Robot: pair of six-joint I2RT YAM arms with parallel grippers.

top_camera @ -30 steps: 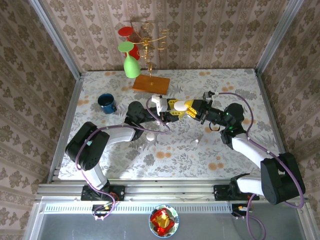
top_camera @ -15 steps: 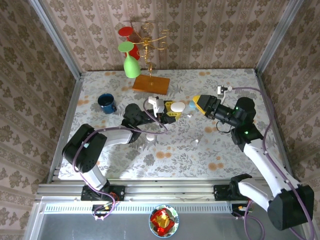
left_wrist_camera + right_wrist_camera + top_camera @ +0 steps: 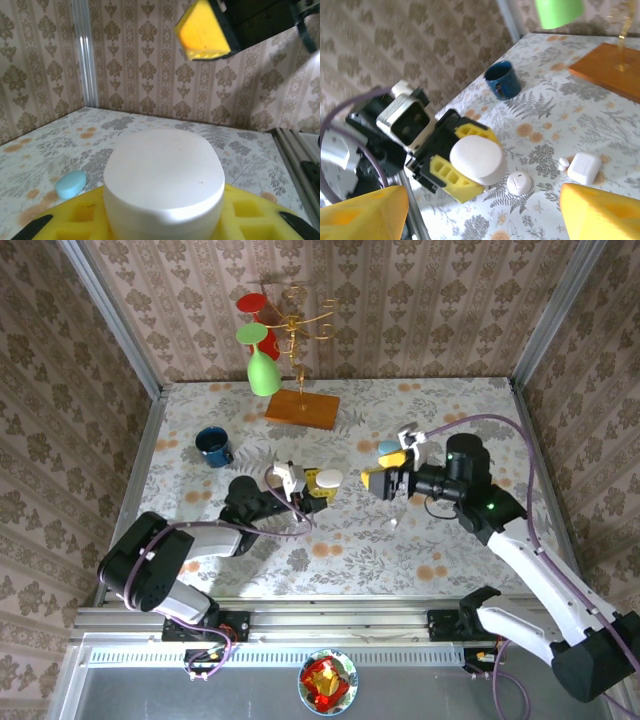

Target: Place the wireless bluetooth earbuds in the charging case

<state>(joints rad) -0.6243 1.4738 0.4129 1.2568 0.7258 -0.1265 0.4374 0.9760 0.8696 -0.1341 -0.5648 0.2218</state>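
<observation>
My left gripper (image 3: 318, 483) is shut on a smooth white pebble-shaped charging case (image 3: 328, 478), lid down, held between its yellow pads (image 3: 451, 175); the case (image 3: 164, 175) bulks large in the left wrist view. My right gripper (image 3: 386, 468) hangs open to the right of it, apart from the case, one yellow fingertip (image 3: 202, 31) showing high in the left wrist view. A tiny white earbud (image 3: 563, 162) lies on the table beside a square white case (image 3: 583, 168). Another small white bud (image 3: 393, 523) lies on the cloth below the right gripper.
A round white case (image 3: 519, 182) lies on the table close to the held one. A pale teal case (image 3: 70, 184) lies further back. A blue mug (image 3: 212, 445) stands at the left, and a wooden-based glass rack (image 3: 302, 406) at the back.
The right gripper has opened and now stands apart from the case. The left arm has carried the case left and toward the near edge.
</observation>
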